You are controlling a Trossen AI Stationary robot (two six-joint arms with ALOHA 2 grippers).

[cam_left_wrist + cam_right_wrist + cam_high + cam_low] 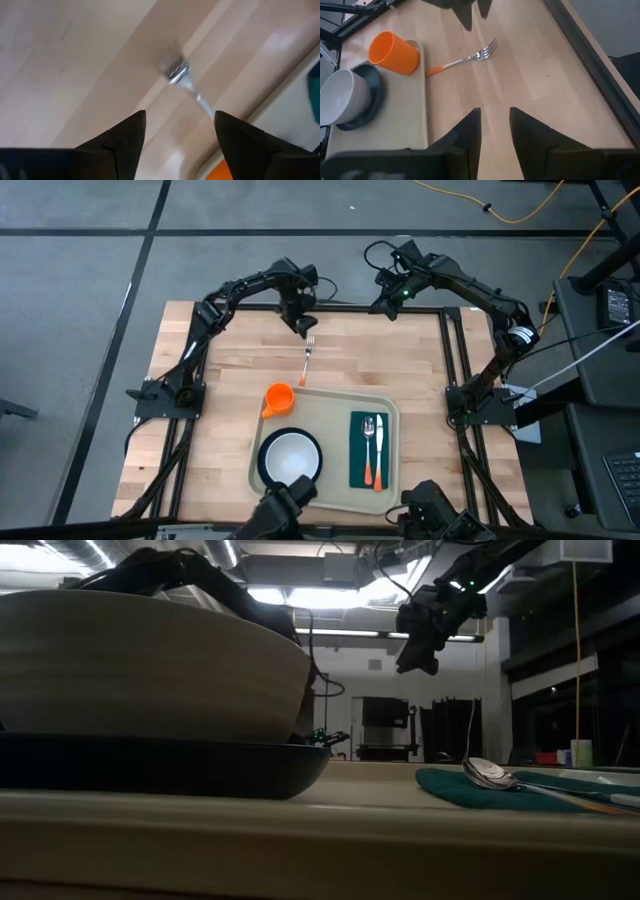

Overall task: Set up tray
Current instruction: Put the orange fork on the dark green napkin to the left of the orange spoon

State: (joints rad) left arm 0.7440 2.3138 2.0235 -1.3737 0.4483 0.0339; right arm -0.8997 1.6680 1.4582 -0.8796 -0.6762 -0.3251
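Bowl (291, 456) on its dark plate (266, 470) fills my low camera; both sit on the tray (330, 405) at the tabletop's (400, 350) near edge. Beyond it, fork (307, 357) lies bare; left gripper (303, 326) hovers open above, right gripper (495, 131) nearly closed, empty.

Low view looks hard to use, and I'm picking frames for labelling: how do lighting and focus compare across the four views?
Low view: dim and backlit by ceiling lights, the bowl looming close, the spoon catching glare. Left wrist view: the fork is blurred between the open left gripper. High view: evenly lit, tray sharp. Right wrist view: bright, the cup clear.
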